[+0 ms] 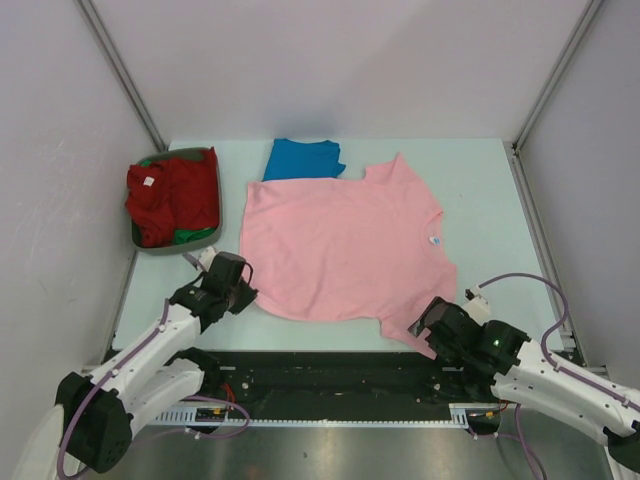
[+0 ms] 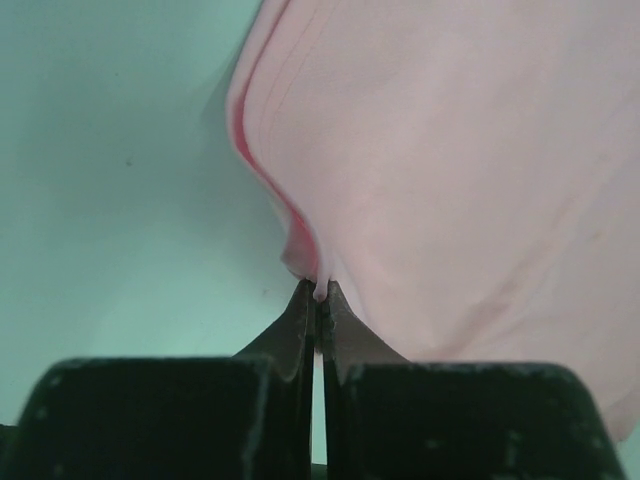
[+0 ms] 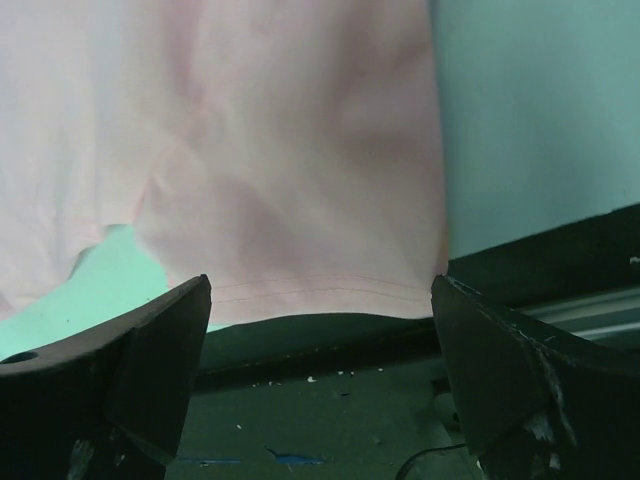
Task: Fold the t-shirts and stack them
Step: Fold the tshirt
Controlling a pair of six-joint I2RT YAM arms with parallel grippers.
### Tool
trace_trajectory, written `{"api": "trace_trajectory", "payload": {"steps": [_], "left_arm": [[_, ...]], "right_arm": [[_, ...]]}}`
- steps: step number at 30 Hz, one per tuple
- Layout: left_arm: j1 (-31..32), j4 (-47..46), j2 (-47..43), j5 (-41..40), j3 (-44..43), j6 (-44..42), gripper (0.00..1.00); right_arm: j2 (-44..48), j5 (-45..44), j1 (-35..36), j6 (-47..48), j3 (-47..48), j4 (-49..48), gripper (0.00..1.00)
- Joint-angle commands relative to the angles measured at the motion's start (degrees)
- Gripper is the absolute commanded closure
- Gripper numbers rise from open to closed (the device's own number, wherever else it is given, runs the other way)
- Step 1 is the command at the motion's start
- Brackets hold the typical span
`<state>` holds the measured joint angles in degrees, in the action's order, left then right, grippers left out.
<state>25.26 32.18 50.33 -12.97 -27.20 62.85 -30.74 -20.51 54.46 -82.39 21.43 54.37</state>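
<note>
A pink t-shirt [image 1: 340, 240] lies spread flat in the middle of the table, collar to the right. My left gripper [image 1: 243, 283] sits at its near-left corner; in the left wrist view the gripper [image 2: 320, 291] is shut on a pinch of the pink shirt's [image 2: 450, 170] edge. My right gripper [image 1: 425, 325] is at the near-right sleeve. In the right wrist view it [image 3: 321, 290] stands open, with the sleeve hem of the pink shirt [image 3: 250, 150] just beyond the two fingertips. A folded blue t-shirt [image 1: 303, 158] lies at the back, touching the pink one.
A grey-green bin [image 1: 213, 236] at the left holds crumpled red clothes [image 1: 165, 195] with some green showing. The table's near edge and a black rail [image 1: 330, 375] run just below the pink shirt. White walls close in on three sides.
</note>
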Motion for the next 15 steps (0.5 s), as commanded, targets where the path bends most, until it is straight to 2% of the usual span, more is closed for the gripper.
{"api": "trace_trajectory", "payload": {"steps": [1,15], "left_arm": [[0.1,-2.6,1.4,0.8,-2.9,-3.3,1.00],[-1.3,-7.4,5.1,4.3,-0.7,-4.6,1.00]], "right_arm": [[2.3,-2.8,3.0,-13.0,-1.8,4.2,0.04],[-1.5,-7.8,13.3,-25.1,-0.5,9.3,0.08]]}}
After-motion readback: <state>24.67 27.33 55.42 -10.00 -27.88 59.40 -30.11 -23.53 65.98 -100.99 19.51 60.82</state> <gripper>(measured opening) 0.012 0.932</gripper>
